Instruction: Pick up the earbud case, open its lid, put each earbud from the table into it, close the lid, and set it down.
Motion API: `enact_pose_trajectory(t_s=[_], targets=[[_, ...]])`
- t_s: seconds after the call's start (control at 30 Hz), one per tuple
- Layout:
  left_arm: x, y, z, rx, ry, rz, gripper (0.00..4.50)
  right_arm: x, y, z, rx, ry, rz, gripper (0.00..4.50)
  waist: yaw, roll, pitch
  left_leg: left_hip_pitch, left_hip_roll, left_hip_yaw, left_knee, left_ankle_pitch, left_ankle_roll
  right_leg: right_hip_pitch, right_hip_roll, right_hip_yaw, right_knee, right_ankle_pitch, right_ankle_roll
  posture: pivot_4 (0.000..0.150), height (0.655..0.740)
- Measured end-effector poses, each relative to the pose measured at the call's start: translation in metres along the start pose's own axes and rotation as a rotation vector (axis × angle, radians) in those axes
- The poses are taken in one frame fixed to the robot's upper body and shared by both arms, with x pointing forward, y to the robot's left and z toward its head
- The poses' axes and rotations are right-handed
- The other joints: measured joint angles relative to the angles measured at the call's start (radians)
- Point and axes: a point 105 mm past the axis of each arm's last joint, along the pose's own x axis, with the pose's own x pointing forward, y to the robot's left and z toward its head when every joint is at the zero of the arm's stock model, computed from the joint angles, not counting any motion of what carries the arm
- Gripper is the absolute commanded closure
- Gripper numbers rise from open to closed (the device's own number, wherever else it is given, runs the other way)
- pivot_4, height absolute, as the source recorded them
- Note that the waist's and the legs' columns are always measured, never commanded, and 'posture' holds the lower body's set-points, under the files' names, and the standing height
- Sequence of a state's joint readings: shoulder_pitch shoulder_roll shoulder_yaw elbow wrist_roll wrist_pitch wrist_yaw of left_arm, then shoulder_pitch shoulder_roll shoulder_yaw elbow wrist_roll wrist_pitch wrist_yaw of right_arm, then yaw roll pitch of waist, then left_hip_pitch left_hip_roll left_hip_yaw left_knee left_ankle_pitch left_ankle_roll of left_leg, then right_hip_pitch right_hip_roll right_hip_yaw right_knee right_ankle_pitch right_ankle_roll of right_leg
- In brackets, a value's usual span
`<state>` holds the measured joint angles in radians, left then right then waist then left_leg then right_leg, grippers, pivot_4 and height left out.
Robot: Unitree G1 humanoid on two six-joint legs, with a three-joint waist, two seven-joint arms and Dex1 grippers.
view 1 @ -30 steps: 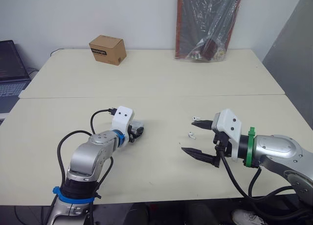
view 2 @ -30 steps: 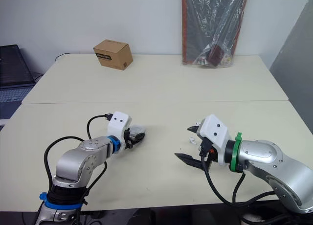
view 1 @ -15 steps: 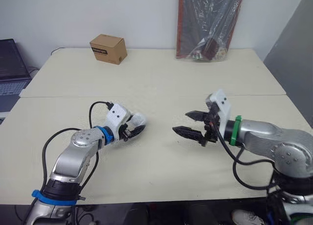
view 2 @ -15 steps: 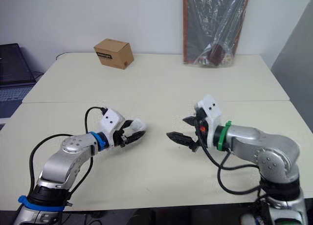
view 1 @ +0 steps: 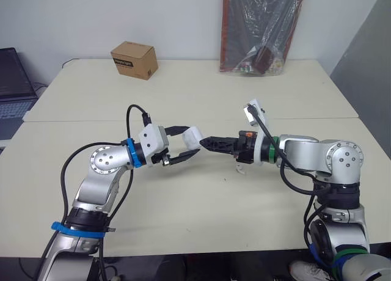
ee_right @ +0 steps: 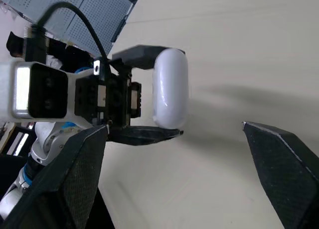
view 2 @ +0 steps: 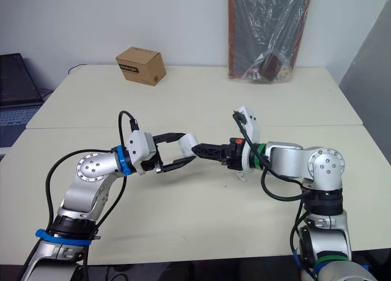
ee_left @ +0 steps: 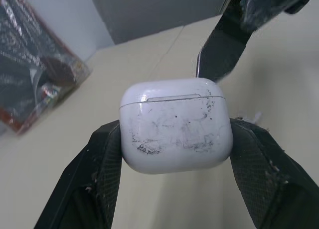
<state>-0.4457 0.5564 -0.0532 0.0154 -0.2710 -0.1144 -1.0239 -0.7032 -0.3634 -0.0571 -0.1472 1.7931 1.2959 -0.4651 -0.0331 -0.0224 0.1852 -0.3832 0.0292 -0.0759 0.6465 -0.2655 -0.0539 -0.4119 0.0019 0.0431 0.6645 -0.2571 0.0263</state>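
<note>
My left gripper (view 1: pixel 190 144) is shut on the white earbud case (view 1: pixel 194 135) and holds it above the middle of the table. In the left wrist view the case (ee_left: pixel 176 123) sits squeezed between both pads with its lid closed. My right gripper (view 1: pixel 208 142) points left at the case, tips right beside it, and I cannot tell whether they touch. The right wrist view has its fingers spread wide, open, with the case (ee_right: pixel 171 88) ahead between them. One white earbud (view 1: pixel 239 167) lies on the table under the right gripper.
A cardboard box (view 1: pixel 134 60) stands at the back left. A plastic-wrapped black and red pack (view 1: pixel 259 30) leans on the wall at the back right. A laptop (view 1: pixel 12 79) sits off the table's left side.
The left gripper has lifted the case off the table and carried it right. The right gripper has swung left until its tips reach the case.
</note>
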Motion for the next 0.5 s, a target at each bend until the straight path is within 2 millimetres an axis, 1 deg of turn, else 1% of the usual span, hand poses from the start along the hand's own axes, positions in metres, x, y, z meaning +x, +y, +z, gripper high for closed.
enact_pose_trajectory(t_s=[0.27, 0.5], targets=[[0.009, -0.005, 0.009, 0.042, -0.045, -0.056, 1.72, 0.007, 0.015, 0.001, 0.04, 0.02, 0.036, 0.0, 0.0, 0.0, 0.0, 0.0, 0.0, 0.0, 0.0, 0.0, 0.0, 0.0, 0.001, 0.0, 0.0, 0.0, 0.0, 0.15, 0.74], [0.011, -0.005, 0.013, 0.053, -0.061, -0.063, 1.72, 0.01, 0.015, -0.002, 0.045, 0.034, 0.032, 0.0, 0.001, 0.0, 0.0, 0.0, 0.0, 0.0, 0.0, 0.0, 0.0, 0.0, 0.001, 0.0, 0.0, 0.0, 0.0, 0.15, 0.74]])
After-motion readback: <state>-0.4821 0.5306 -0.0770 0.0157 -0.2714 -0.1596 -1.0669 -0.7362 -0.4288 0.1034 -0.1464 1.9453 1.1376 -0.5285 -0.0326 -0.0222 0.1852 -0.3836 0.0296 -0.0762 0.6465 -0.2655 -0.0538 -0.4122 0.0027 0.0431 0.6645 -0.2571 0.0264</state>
